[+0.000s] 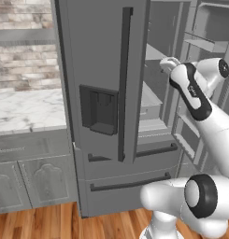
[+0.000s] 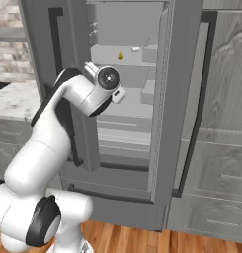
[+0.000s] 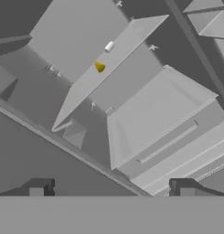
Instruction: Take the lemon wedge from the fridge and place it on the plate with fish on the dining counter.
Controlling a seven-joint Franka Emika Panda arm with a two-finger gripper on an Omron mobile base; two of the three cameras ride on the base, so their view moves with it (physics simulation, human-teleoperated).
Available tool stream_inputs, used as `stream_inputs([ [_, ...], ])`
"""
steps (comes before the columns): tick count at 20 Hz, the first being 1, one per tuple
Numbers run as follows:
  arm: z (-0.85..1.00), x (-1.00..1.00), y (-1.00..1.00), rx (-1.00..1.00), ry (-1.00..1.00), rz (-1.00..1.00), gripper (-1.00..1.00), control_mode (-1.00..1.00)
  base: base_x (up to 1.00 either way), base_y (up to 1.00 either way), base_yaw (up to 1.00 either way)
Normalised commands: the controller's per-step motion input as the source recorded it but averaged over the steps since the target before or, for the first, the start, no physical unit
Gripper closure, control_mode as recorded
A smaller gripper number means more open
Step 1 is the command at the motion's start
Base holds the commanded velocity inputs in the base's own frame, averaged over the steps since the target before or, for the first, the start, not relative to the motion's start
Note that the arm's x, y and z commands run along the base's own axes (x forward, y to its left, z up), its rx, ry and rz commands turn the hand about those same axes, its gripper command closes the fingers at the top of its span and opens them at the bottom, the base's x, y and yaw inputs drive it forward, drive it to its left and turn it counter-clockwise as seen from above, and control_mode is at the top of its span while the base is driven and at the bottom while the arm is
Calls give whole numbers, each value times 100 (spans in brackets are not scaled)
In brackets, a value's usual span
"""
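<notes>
The grey fridge (image 1: pixel 102 56) stands with its left door partly open and its right door (image 2: pixel 184 99) swung open. The small yellow lemon wedge (image 2: pixel 120 56) lies on an upper shelf inside, near the shelf's front edge, and in the hand view the lemon wedge (image 3: pixel 99 67) is far ahead of the fingers. My gripper (image 3: pixel 111 189) is open, with nothing between its dark fingertips (image 3: pixel 38 187). The arm reaches toward the open compartment, still outside the shelves and above the level of the wedge's shelf. The plate with fish and the dining counter are out of view.
A tiny white object (image 2: pixel 136 49) lies on the same shelf, right of the wedge. A grey bin (image 3: pixel 154 109) and lower shelves fill the compartment beneath. A marble worktop (image 1: pixel 27 109) over grey cabinets stands left of the fridge; tall grey cabinets (image 2: pixel 221 148) stand to its right.
</notes>
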Motion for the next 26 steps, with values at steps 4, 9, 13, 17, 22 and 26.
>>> stream_inputs([
  [4,-10,58,-23,0,0,0,-100,-100,0,0,0],
  [9,-12,73,-3,0,0,0,-100,-100,0,0,0],
  [13,-1,38,3,0,0,0,-100,-100,0,0,0],
  [17,-1,34,27,0,0,0,-100,-100,0,0,0],
  [22,0,21,58,0,2,2,-100,-100,0,0,0],
  [26,0,13,48,0,4,9,-100,-100,0,0,0],
])
